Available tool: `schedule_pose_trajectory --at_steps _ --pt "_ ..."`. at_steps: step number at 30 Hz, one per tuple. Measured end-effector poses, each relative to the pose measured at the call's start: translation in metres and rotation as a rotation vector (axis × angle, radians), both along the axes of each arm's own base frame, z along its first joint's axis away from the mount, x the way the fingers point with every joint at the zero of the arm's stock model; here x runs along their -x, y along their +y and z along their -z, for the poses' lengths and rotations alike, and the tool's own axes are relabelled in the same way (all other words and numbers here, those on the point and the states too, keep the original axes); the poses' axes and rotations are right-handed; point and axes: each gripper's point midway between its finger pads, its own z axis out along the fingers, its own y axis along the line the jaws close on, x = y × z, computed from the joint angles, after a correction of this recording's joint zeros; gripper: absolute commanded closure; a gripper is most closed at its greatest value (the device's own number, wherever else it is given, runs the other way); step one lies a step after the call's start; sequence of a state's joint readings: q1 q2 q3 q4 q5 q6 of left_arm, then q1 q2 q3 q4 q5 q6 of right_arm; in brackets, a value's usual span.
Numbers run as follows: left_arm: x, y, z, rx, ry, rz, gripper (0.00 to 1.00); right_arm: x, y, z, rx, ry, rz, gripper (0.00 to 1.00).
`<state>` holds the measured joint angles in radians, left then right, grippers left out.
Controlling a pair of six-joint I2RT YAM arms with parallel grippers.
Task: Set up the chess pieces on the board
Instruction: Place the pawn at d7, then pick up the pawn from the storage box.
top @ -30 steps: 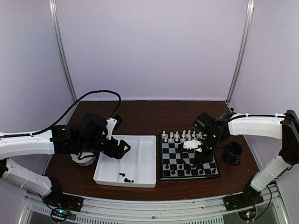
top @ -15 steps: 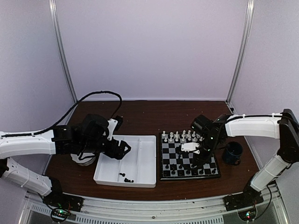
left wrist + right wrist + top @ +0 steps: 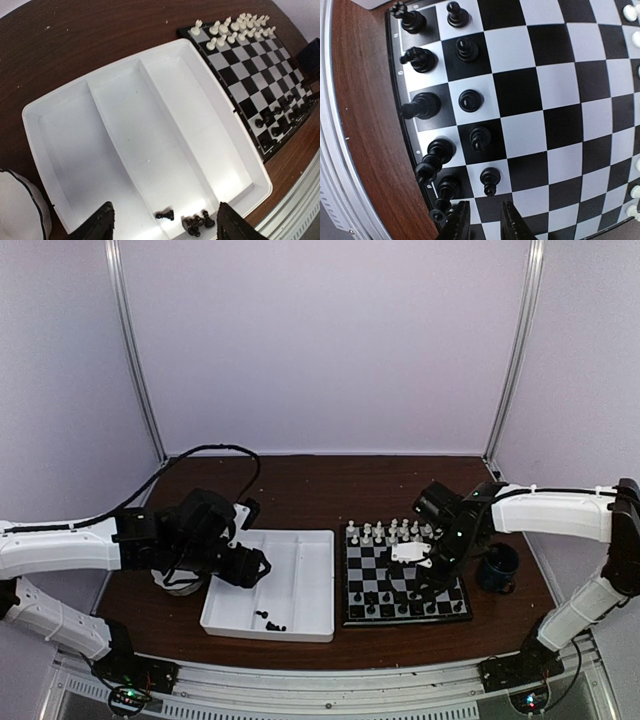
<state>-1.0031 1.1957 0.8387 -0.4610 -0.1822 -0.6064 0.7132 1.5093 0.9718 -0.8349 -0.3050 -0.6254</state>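
Board (image 3: 365, 575): flat on table (image 3: 330, 485), just right of tray (image 3: 300, 570). Can't tell if their sides touch.
White pieces (image 3: 388, 532): upright on the board's two far rows.
Black pieces (image 3: 385, 600): most are on the board's two near rows. My right wrist view shows five on the edge row and five pawns in the row ahead of them.
Loose blacks (image 3: 194, 222): a few in the tray's middle compartment at the near end, bunched close.
Tray: white, three long compartments side by side.
Left gripper (image 3: 165, 207): my jaws are spread wide with nothing in them. It hangs over the tray's near end, above the loose blacks.
Right gripper (image 3: 484, 206): my jaws are parted by a narrow gap and I see nothing between them. It sits low over the black side of the board, right of centre, tips just beside a pawn (image 3: 490, 181).
Writing: small pale characters on the board's dark border (image 3: 402, 55), next to the black edge row. Too small for me to read.
Mug (image 3: 497, 568): dark, on the table just right of the board, by my right arm.
Bowl (image 3: 17, 205): white, left of the tray, under my left arm.
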Motion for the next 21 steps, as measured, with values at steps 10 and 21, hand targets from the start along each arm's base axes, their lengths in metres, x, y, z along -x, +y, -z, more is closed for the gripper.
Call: schedule_pose_trajectory --at_steps 10,21 --pt "0.037 0.014 0.053 -0.196 0.318 -0.035 0.5 -0.003 -0.004 -0.05 -0.104 -0.162 0.014 0.7" --pt "0.055 -0.021 0.085 -0.202 0.489 -0.167 0.43 -0.004 -0.008 -0.046 -0.098 -0.171 0.022 0.69"
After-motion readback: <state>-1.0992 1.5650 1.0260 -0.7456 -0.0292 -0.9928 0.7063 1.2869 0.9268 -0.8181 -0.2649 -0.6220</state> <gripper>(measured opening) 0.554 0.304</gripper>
